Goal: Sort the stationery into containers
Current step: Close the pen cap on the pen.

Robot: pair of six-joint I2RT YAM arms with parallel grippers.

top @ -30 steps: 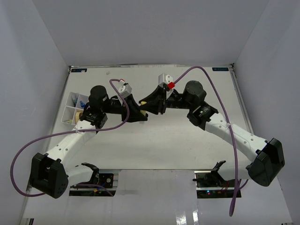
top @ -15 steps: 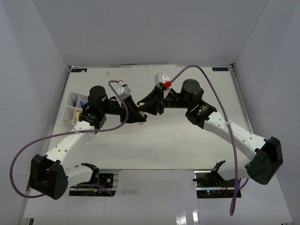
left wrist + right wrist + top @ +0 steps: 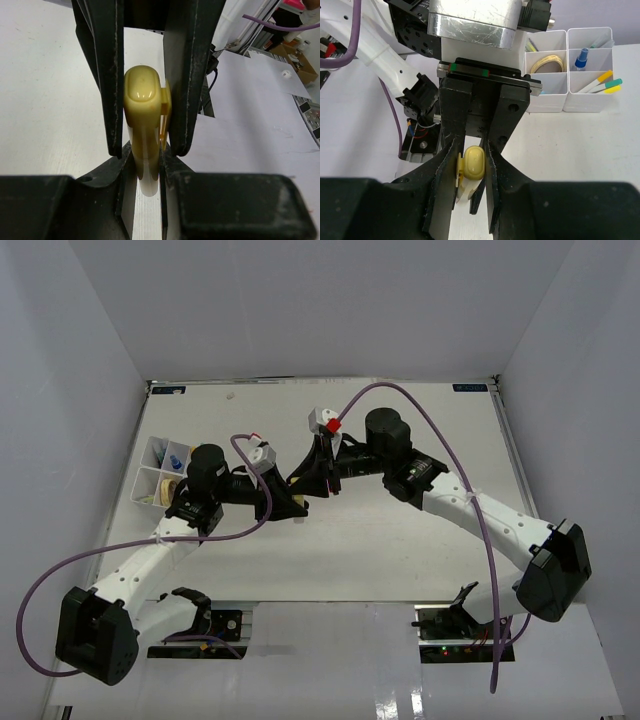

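A marker with a yellow cap (image 3: 142, 100) and a white body is clamped between both grippers, which meet tip to tip above the middle of the table. My left gripper (image 3: 146, 155) is shut on it, at the base of the cap where the white body starts. My right gripper (image 3: 471, 150) is shut on the yellow cap (image 3: 474, 162). In the top view the left gripper (image 3: 292, 504) and right gripper (image 3: 312, 480) hide most of the marker. The white divided tray (image 3: 150, 480) sits at the left of the table, behind the left arm.
The tray (image 3: 547, 95) holds a tan tape ring (image 3: 547, 64), a small blue-capped bottle (image 3: 581, 58) and several pens (image 3: 600, 82). Purple cables (image 3: 440, 410) loop over both arms. White walls enclose the table on three sides.
Both grippers, joined on the marker, have shifted toward the near edge and slightly left. The right arm's wrist has swung leftward.
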